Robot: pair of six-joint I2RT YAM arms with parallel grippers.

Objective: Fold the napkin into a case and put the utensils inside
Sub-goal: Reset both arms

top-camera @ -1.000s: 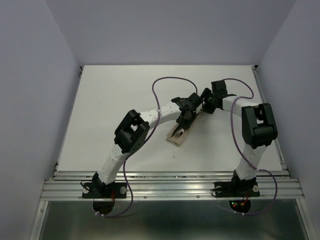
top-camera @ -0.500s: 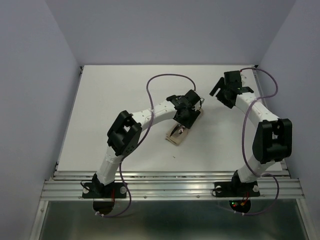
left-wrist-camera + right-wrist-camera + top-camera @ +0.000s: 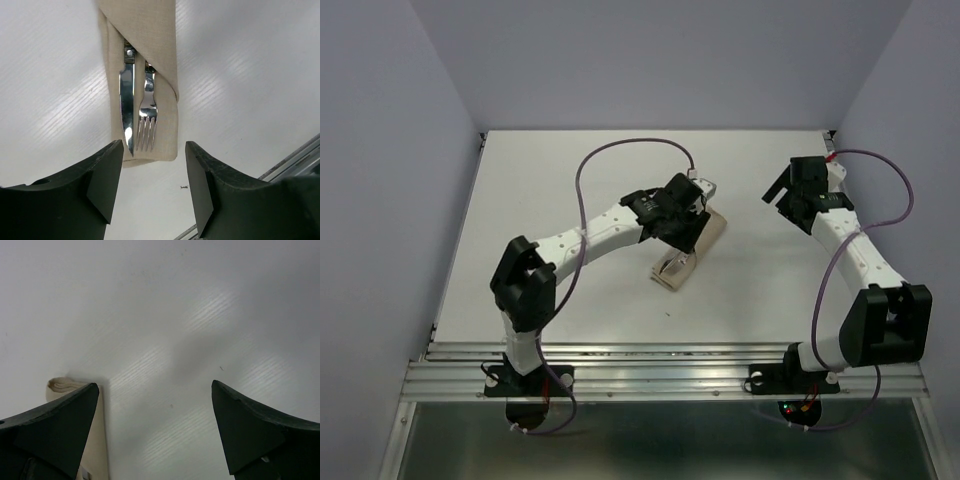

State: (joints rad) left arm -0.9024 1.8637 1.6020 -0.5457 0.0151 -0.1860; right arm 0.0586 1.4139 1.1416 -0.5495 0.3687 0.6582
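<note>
From above, the beige case (image 3: pixel 672 272) lay near the middle of the white table (image 3: pixel 550 180). Left wrist view: the left gripper (image 3: pixel 152 160) hung spread and empty over it, with the knife (image 3: pixel 126 105) and fork (image 3: pixel 147 117) side by side, handles tucked inside. Right wrist view: the right gripper (image 3: pixel 155 415) gaped empty near the case's end.

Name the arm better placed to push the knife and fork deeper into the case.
Left. The left gripper, open, hovers over the case, knife and fork framed between its fingers; the right gripper, also open, stands off to the side.
</note>
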